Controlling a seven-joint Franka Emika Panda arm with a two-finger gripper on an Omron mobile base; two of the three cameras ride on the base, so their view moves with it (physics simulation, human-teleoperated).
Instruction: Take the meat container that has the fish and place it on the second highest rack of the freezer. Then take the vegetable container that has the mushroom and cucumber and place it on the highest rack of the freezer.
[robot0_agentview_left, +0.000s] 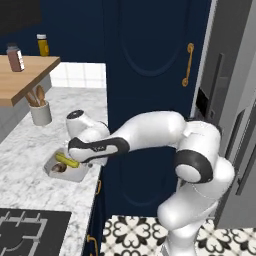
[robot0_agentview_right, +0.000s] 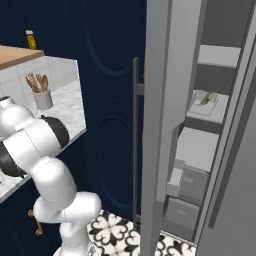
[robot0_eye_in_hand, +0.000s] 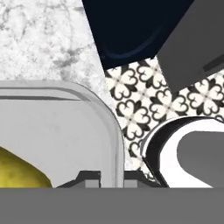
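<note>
- The tool (robot0_eye_in_hand: 111, 177) is closed on the rounded rim of the pale grey vegetable container (robot0_eye_in_hand: 65, 131); in the hand view only the dark finger tips (robot0_eye_in_hand: 89, 177) rise above the bottom edge, one on each side of the container's wall, so the exact contact is partly cut off.
- In the left base view the arm's black-and-white wrist covers the tool (robot0_agentview_left: 84, 159), and it hides the far right part of the vegetable container (robot0_agentview_left: 67, 171).
- That container sits on the white marble desk (robot0_agentview_left: 30, 150), near its front right edge, just left of the navy cabinet front.
- Inside it lies the long yellow-green cucumber (robot0_agentview_left: 66, 161); the hand view catches only one yellow end, cropped at the lower left.
- Beside the cucumber sits the small dark brown mushroom (robot0_agentview_left: 58, 168), too small to make out in detail.
- Farther back on the desk stands a pale utensil holder (robot0_agentview_left: 41, 114) with wooden spoons.
- In the right base view the tall grey freezer (robot0_agentview_right: 165, 125) stands open; its door edge blocks the left part of the shelves.
- The flat pale grey highest rack (robot0_agentview_right: 219, 55) is bare where visible.
- On the second highest rack (robot0_agentview_right: 192, 119) rests a pale meat container (robot0_agentview_right: 205, 106) with the slim fish (robot0_agentview_right: 206, 98), blurred by distance.
</note>
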